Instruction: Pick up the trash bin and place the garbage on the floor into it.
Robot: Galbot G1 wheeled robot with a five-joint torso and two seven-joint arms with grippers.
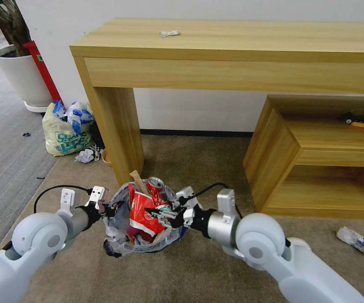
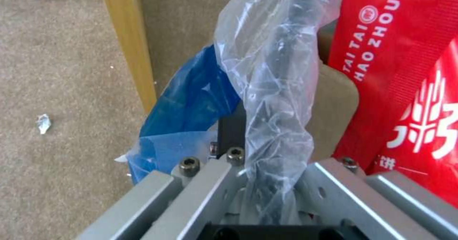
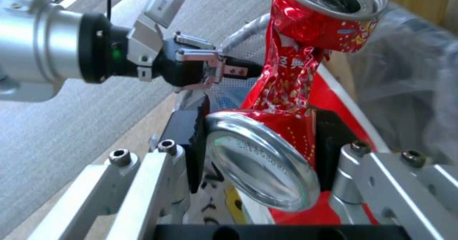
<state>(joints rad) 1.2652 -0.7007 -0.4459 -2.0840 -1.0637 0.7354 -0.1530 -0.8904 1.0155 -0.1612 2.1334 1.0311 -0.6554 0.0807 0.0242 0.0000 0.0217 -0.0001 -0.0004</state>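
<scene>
Left gripper pinched on the bag-lined rim of the trash bin, bin held over the floor before the wooden desk, crushed can clamped between right gripper fingers above the bin's garbage.

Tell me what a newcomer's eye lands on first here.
The trash bin, stuffed with red litter, sits on the tan floor in front of the wooden table, the left gripper pinching its bag-lined rim. Over it, the right gripper clamps a crushed red can. A crumpled wrapper lies on the carpet to the right.
</scene>
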